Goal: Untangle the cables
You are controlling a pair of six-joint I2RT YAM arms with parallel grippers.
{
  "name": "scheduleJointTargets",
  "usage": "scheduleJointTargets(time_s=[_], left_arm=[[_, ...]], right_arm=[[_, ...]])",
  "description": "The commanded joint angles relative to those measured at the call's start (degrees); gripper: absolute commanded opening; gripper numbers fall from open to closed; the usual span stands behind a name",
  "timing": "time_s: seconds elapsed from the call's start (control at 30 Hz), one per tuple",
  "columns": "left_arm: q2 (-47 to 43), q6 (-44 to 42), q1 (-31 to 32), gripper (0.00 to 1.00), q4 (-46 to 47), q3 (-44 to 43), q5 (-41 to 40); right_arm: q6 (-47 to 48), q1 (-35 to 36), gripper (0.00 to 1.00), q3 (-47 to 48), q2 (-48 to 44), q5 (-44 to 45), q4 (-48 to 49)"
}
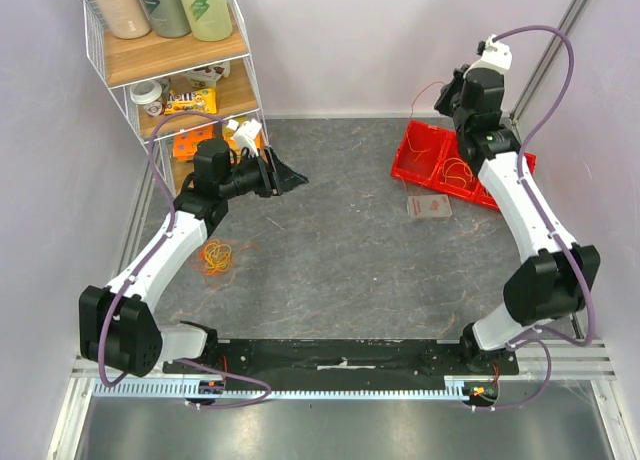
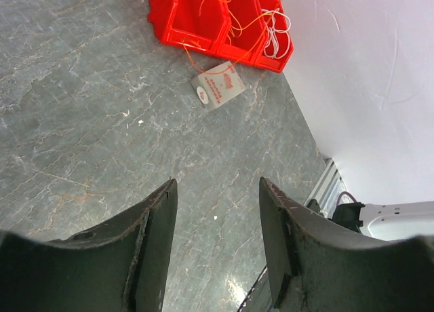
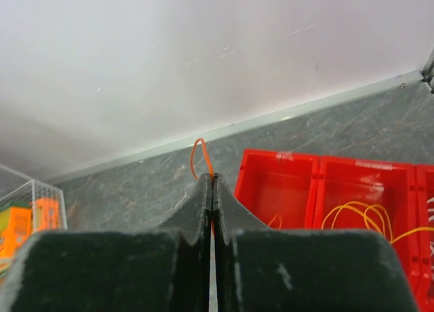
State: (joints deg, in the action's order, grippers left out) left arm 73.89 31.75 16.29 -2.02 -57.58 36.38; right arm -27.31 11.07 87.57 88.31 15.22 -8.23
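Right wrist view: right gripper [image 3: 212, 182] is clenched on one orange cable [image 3: 197, 156]; the loop stands just above the fingertips, judged lifted to draw it free. Ahead and right of that tool, one red bin [image 3: 271, 190] shows three compartments (yellow cable [image 3: 354, 205] inside one). The left gripper [image 2: 217, 190] is released and empty; one orange tangle [image 1: 216, 256] lies behind it.

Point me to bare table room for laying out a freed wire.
Widest free patch: middle of the grey marbled mat, between the orange-yellow cable tangle and the small labelled packet. Also the rear strip between the left gripper and the red plastic bins. Crowded: bins and packet, right rear.
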Motion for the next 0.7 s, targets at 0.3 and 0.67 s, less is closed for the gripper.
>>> scheduleJointTargets(time_s=[0.3, 0.67], left_arm=[[0.56, 1.48, -0.12, 0.58, 3.60, -1.13, 2.55], [1.26, 2.36, -0.04, 0.58, 4.22, -0.95, 3.52]], right_arm=[[3.49, -4.04, 0.00, 13.85, 9.94, -1.16, 5.33], [5.34, -4.92, 0.00, 18.42, 10.30, -0.98, 4.19]])
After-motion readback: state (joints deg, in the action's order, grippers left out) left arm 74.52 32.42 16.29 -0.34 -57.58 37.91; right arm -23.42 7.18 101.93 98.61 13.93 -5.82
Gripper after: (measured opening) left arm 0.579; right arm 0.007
